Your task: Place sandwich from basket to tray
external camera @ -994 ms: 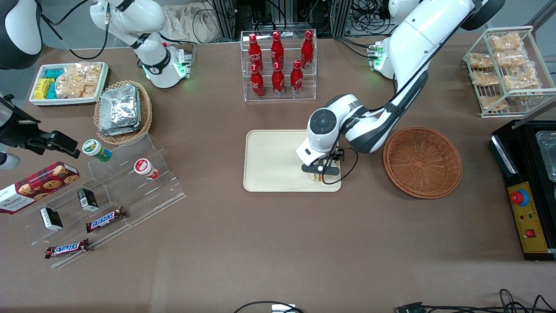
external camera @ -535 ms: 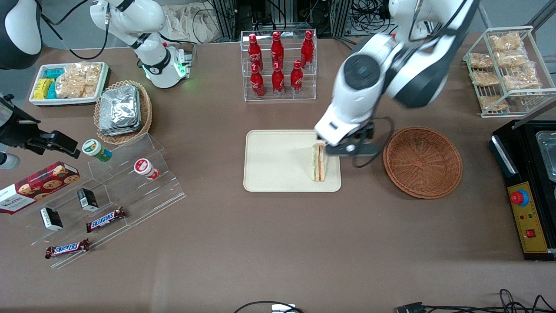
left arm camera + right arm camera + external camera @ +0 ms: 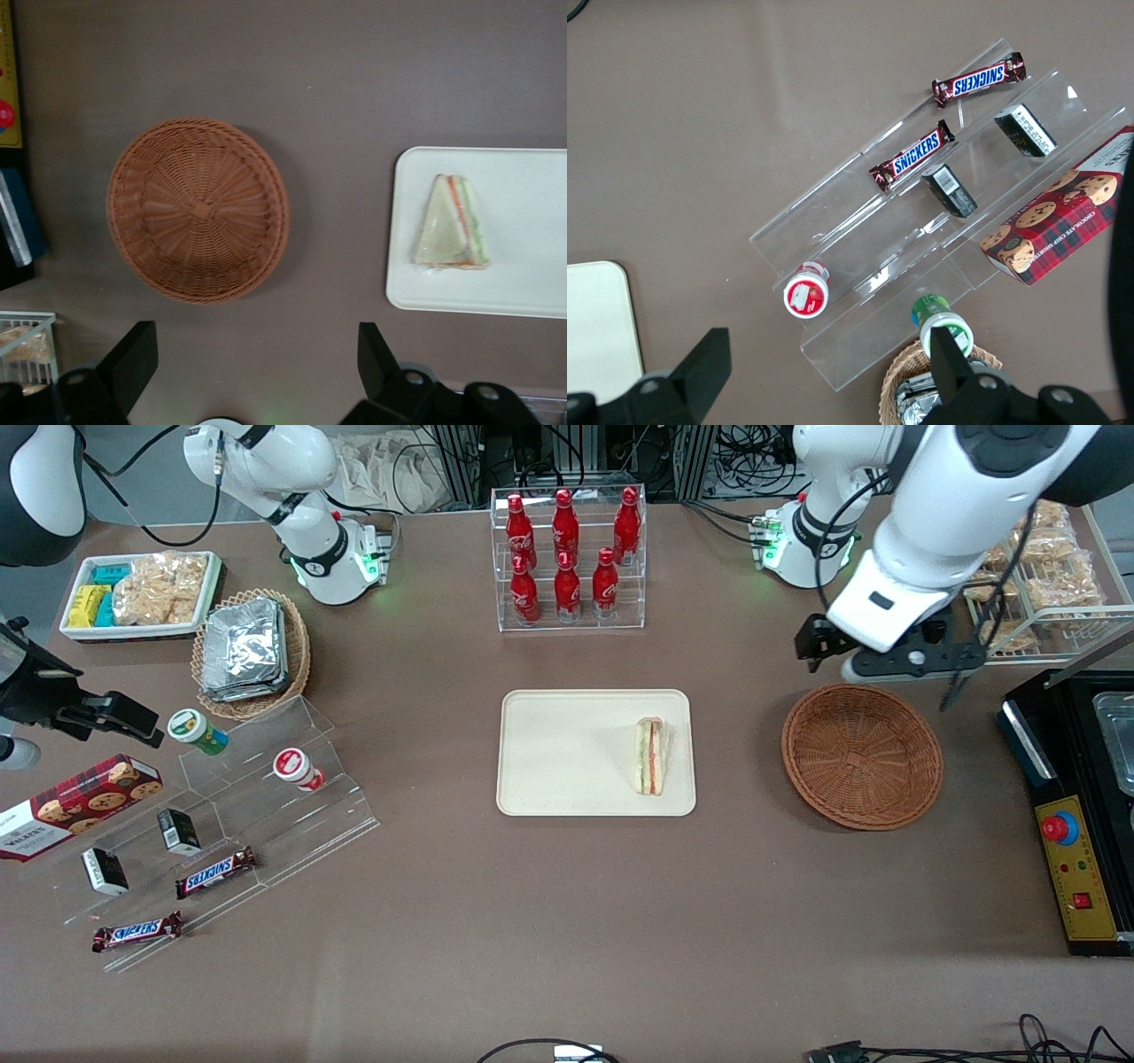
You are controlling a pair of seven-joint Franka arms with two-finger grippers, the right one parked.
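Item: sandwich [image 3: 651, 756], one triangular wedge in clear wrap, white bread with green and red-orange filling; lies flat on the tray [image 3: 558, 779], at the tray end nearest the pincer, close to the rim, touched by nothing. Item: tray, cream-beige, rectangular with rounded corners and a low rim; sits on the brown table [image 3: 567, 921] well apart from the pincer, toward the parked arm's end, nothing else on it. Item: basket [image 3: 862, 755], round reddish-brown wicker, with no contents; rests on the table just below the pincer and slightly nearer the front camera, level with the pincer when measured sideways, clear of the tray's edge. Item: left arm's gripper [image 3: 886, 657], the pincer; raised in the air above the table at the basket's rim farthest from the front camera. In the left wrist view the pincer [image 3: 252, 367] has its two dark fingers [image 3: 133, 363] spread wide apart with only bare table showing between them; it holds nothing. Same view, looking down from the pincer: basket [image 3: 198, 211] and sandwich [image 3: 454, 226] on the tray [image 3: 532, 292] lie side by side with a strip of table between them. Item: wire rack [image 3: 1032, 567] of snack packets, close beside the pincer toward the working arm's end.
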